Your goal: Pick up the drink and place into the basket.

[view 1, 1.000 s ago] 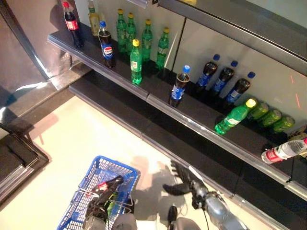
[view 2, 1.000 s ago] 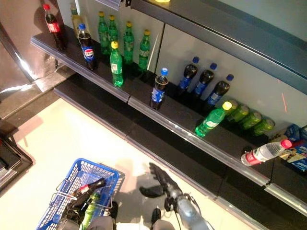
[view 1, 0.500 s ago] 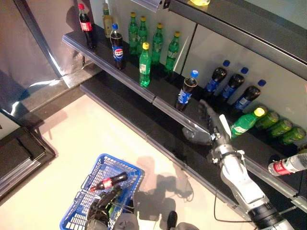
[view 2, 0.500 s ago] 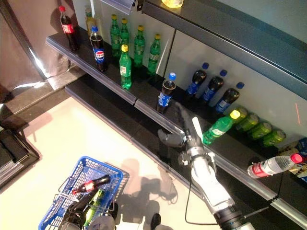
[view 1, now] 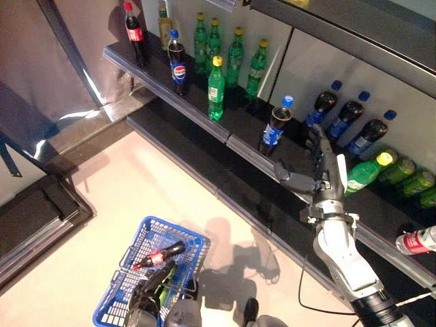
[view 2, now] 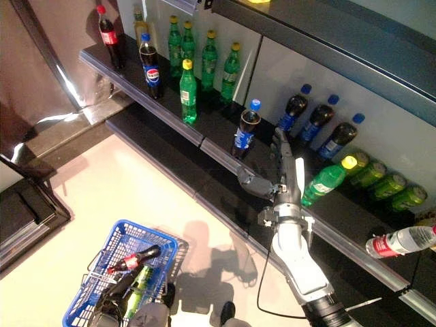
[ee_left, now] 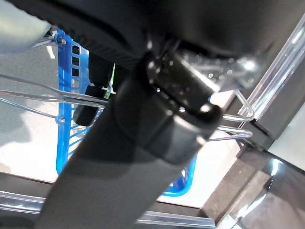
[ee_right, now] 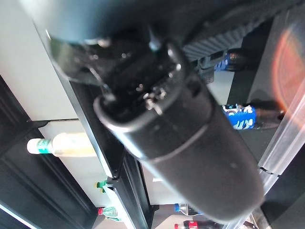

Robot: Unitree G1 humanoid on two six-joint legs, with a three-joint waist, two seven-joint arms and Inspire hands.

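Just beside right hand, thumb side: cola bottle upright on shelf, not touched yet. Fingers straight, spread, holding nothing. Left hand clenched on basket handle. Risk: fingers nudge bottle sideways → tips, rolls off edge.

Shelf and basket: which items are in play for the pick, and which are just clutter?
In play:
- right robot hand, open, raised at the shelf edge
- blue-capped cola bottle nearest it, the likely pick
- blue basket, held by the left robot hand

Just there:
- green bottles
- red-capped cola
- standing clear bottle
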